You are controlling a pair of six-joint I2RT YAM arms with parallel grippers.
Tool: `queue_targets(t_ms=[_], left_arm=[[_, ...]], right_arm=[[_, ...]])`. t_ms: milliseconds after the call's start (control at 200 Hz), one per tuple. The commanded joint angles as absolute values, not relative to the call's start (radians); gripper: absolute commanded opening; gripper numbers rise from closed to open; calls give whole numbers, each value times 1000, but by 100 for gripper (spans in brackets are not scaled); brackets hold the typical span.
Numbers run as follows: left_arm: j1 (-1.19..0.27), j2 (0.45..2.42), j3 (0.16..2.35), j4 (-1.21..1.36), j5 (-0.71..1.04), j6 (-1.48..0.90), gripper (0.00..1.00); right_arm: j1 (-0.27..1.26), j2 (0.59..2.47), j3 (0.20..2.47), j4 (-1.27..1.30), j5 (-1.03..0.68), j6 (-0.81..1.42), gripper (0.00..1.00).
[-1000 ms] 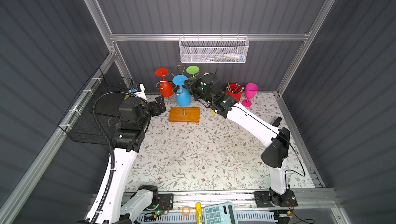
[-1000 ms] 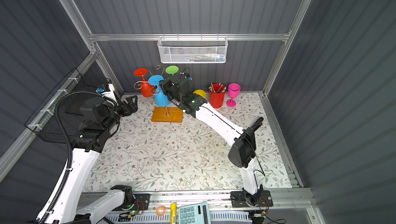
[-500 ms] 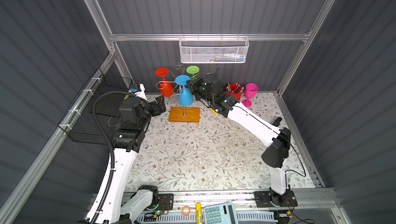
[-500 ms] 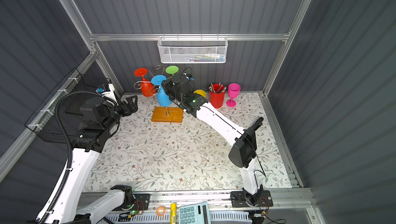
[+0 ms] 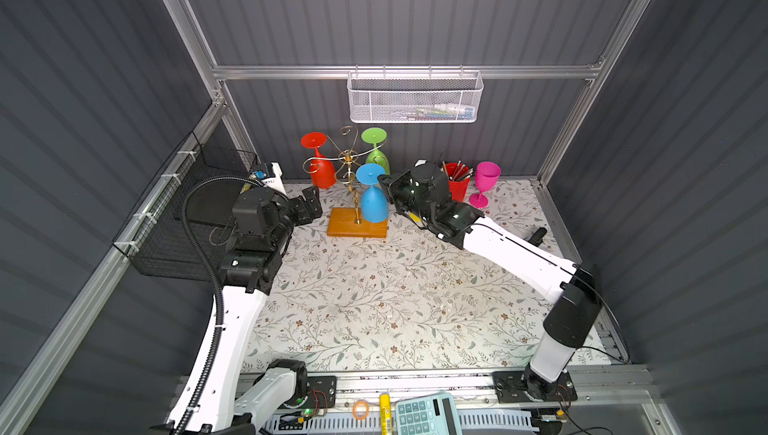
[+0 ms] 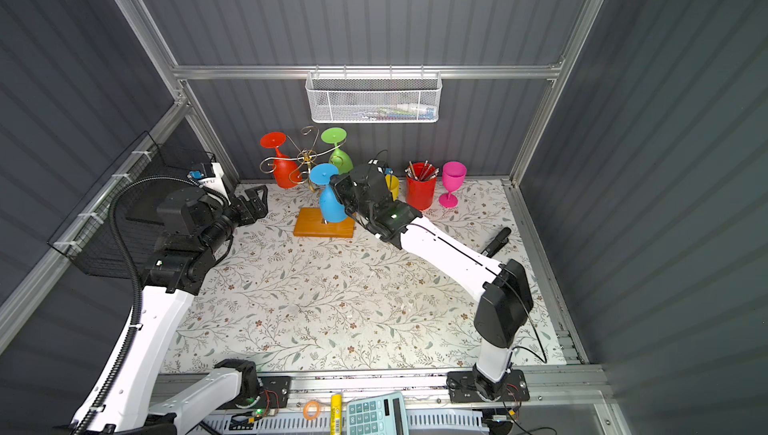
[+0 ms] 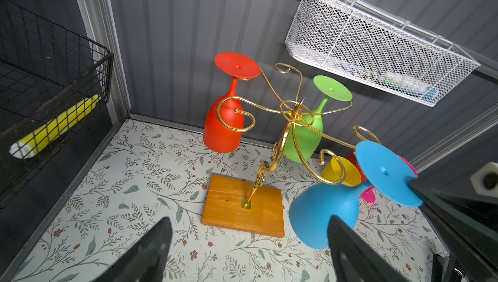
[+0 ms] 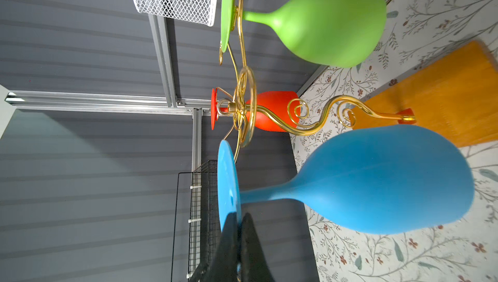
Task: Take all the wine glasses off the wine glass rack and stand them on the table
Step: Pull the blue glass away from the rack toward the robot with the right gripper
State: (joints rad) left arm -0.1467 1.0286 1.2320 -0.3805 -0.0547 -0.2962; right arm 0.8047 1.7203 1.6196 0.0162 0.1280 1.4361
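The wine glass rack (image 5: 348,158) is a gold wire stand on an orange-brown wooden base (image 5: 345,224) at the back of the table. A red wine glass (image 5: 322,167) and a green one (image 5: 376,154) hang upside down on its arms. My right gripper (image 5: 384,182) is shut on the rim of the foot of a blue wine glass (image 5: 374,204), which hangs upside down just right of the stem, over the base. In the right wrist view the fingertips (image 8: 231,221) pinch the blue foot (image 8: 227,181). My left gripper (image 5: 311,204) stands open and empty left of the rack.
A pink glass (image 5: 484,181), a red cup of pens (image 5: 457,185) and a yellow cup (image 6: 391,185) stand at the back right. A white mesh basket (image 5: 415,98) hangs on the back wall. A black wire basket (image 5: 199,212) is on the left wall.
My right gripper has carried the blue glass rightward and forward, away from the rack's top and lower over the base. The left arm has not moved.
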Motion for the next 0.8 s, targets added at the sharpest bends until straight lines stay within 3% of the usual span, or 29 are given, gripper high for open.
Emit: queue_targets(t_ms=[0,290,595,796], left_arm=[[-144,1042,1224,-386,-34,-308,90],[-156,1101,1299,-460,-27,-397,89],[-156,1072,1341,-713,-77,-600,89],[-156,993,1251,-808,3,-753,88]], right_arm=[[799,1635,1535,102,146,1397,0],[800,1417,1278,158,-8,1173,0],[836,1240,1036,200,-142,619,0],[879,1155,894,265,-86,284,0]])
